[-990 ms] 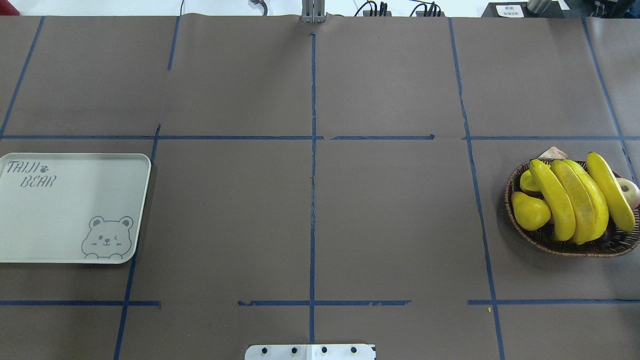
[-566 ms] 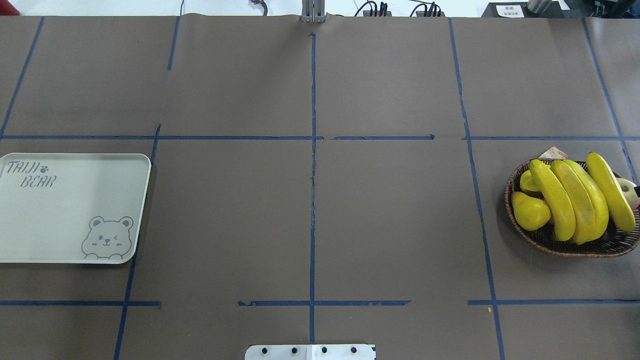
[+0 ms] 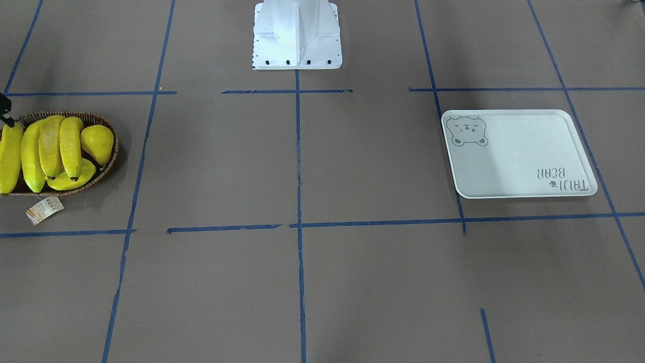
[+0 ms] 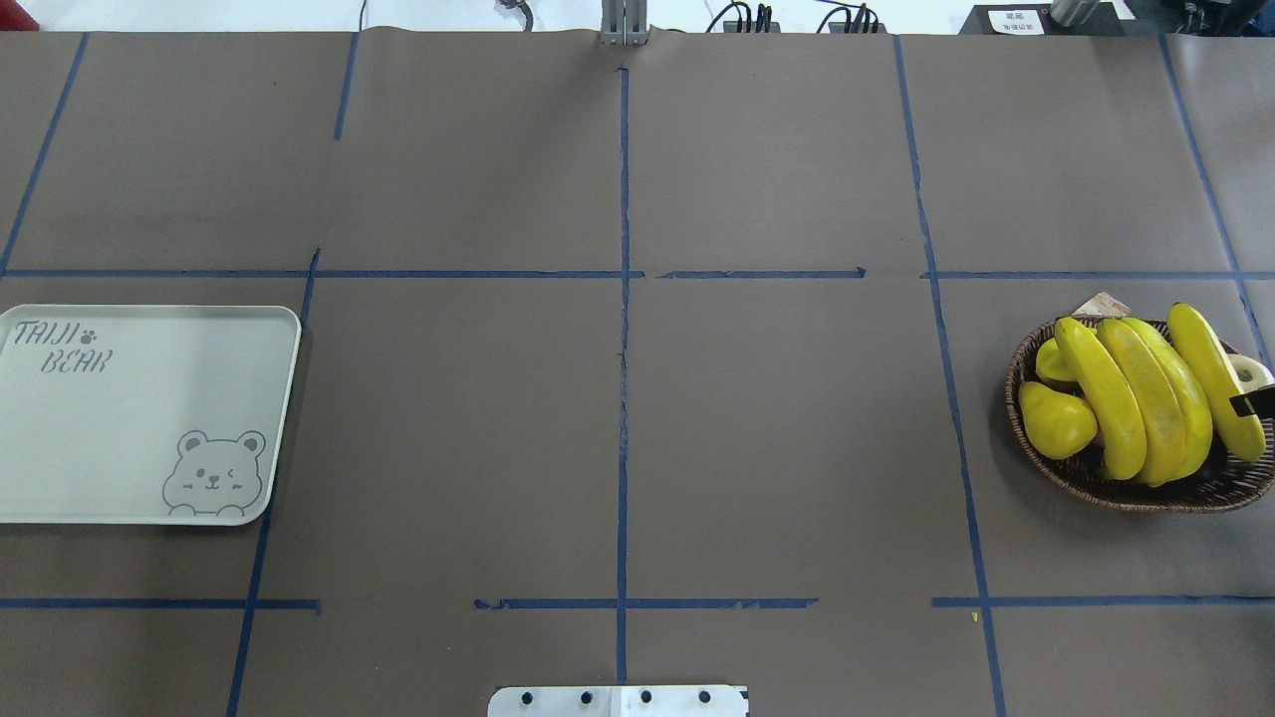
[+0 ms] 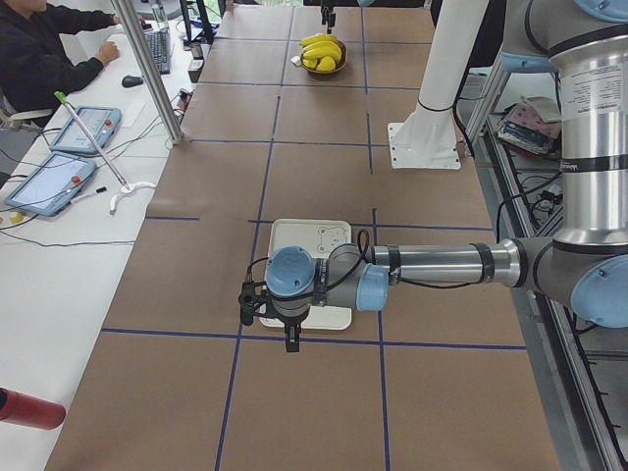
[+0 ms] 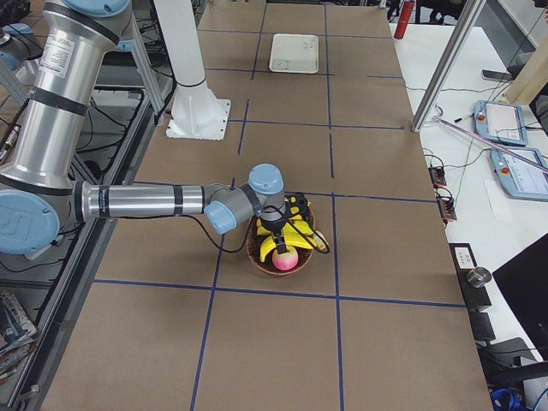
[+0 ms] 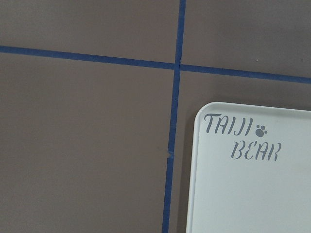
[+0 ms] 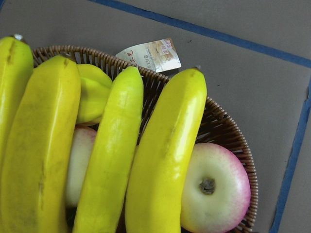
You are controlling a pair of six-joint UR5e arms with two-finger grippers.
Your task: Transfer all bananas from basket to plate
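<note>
Several yellow bananas (image 4: 1146,398) lie side by side across the brown wicker basket (image 4: 1116,490) at the table's right end. They also show in the front view (image 3: 50,146) and close up in the right wrist view (image 8: 160,160). My right gripper (image 6: 278,229) hovers just above them. Only a black sliver of it (image 4: 1253,403) shows overhead, but its jaws are open. The white bear plate (image 4: 129,418) lies empty at the left end. My left gripper (image 5: 291,343) hangs over the plate's (image 5: 304,235) outer edge, jaws open.
The basket also holds a yellow pear (image 4: 1054,420), a starfruit (image 4: 1051,363) and a pink-white apple (image 8: 218,189). A paper tag (image 3: 44,209) lies beside the basket. The robot's white base (image 3: 297,35) stands mid-table. An operator (image 5: 44,49) sits at a side desk.
A black tip of my right gripper has come further into the overhead view from the right edge, over the rightmost banana. Bananas, basket and plate have not moved.
</note>
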